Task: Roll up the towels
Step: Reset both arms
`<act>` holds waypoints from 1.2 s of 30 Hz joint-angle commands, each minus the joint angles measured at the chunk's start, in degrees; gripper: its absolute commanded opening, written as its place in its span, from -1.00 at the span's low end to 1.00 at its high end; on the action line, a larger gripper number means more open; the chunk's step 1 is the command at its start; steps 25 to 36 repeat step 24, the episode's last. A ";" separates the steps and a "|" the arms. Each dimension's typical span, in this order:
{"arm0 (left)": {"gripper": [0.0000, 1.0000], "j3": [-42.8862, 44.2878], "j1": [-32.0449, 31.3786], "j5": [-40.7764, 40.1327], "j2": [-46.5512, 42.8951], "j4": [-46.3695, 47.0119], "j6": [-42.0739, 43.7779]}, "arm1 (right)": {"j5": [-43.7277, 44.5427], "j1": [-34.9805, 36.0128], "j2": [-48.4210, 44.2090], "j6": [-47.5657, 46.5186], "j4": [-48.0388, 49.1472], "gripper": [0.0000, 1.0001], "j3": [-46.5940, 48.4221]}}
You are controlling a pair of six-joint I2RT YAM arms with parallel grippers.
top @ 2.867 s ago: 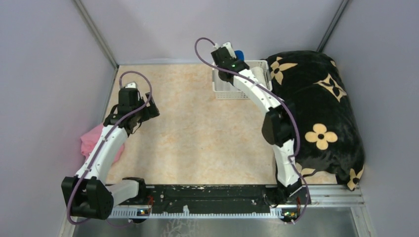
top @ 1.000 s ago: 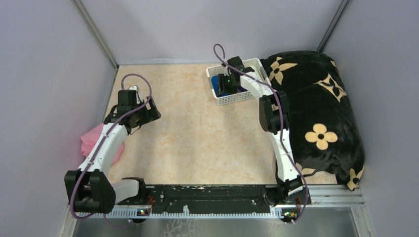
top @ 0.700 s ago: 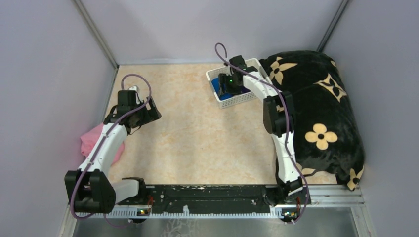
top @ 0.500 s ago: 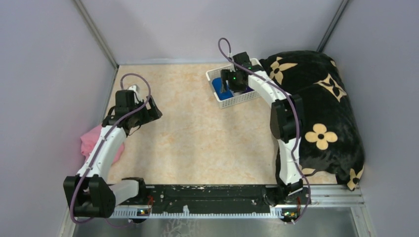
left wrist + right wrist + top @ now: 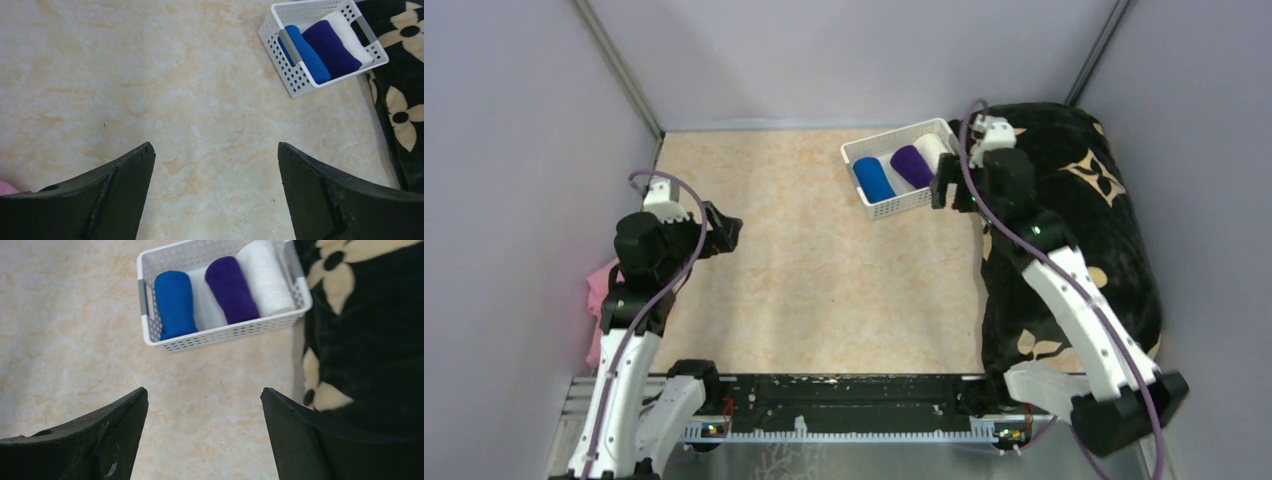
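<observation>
Inside the white basket (image 5: 220, 337) sit the blue roll (image 5: 175, 304), purple roll (image 5: 231, 289) and white roll (image 5: 265, 276), all apparently rolled. Right gripper (image 5: 202, 432) and left gripper (image 5: 215, 187) both gape empty; best to retreat high, clear of the basket rim.

The beige marbled surface (image 5: 824, 270) lies open across its middle; a white perforated plastic basket (image 5: 902, 205) and black flowered plush blanket (image 5: 1104, 210) block the far right corner and right edge.

Three rolled towels (image 5: 902, 166) lie side by side in a basket (image 5: 886, 204) at the table's (image 5: 824, 290) far right, beside a blanket (image 5: 1084, 200).
</observation>
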 commanded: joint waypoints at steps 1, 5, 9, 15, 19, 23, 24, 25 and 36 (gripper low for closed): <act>0.98 -2.41 -0.48 -2.27 -8.69 1.58 1.42 | 11.13 -0.05 -15.94 -0.66 3.24 0.73 -8.93; 0.99 -2.14 -0.43 -5.78 -15.03 -0.26 0.02 | 14.31 -0.05 -31.06 -0.63 5.43 0.79 -17.42; 0.99 -3.00 -0.47 -8.93 -20.17 -0.51 -1.32 | 17.10 -0.05 -41.37 0.27 8.38 0.81 -25.11; 0.99 -5.23 -0.43 -10.71 -23.41 0.20 -2.40 | 18.46 -0.05 -48.91 0.66 11.82 0.82 -31.29; 0.99 -6.03 -0.48 -9.15 -22.55 0.90 -2.93 | 18.48 -0.05 -48.03 0.58 11.39 0.82 -30.90; 0.99 -6.19 -0.49 -9.26 -21.95 1.02 -3.41 | 18.09 -0.05 -47.59 0.86 11.06 0.83 -30.95; 0.99 -6.28 -0.49 -9.32 -21.95 1.16 -3.26 | 18.03 -0.03 -47.68 0.82 11.21 0.83 -31.03; 0.99 -6.28 -0.49 -9.32 -21.95 1.16 -3.26 | 18.03 -0.03 -47.68 0.82 11.21 0.83 -31.03; 0.99 -6.28 -0.49 -9.32 -21.95 1.16 -3.26 | 18.03 -0.03 -47.68 0.82 11.21 0.83 -31.03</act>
